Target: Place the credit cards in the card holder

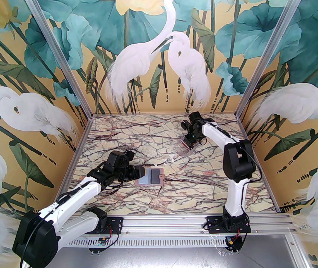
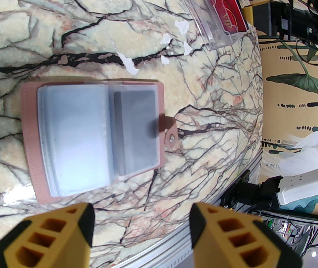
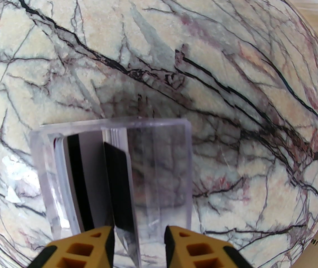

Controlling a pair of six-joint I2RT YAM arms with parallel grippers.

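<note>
Right gripper (image 3: pixel 138 234) parted; black card (image 3: pixel 120 183) between

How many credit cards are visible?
3: a dark card in the holder's sleeve; a red card and a black card in the clear box. More may be hidden there.
</note>
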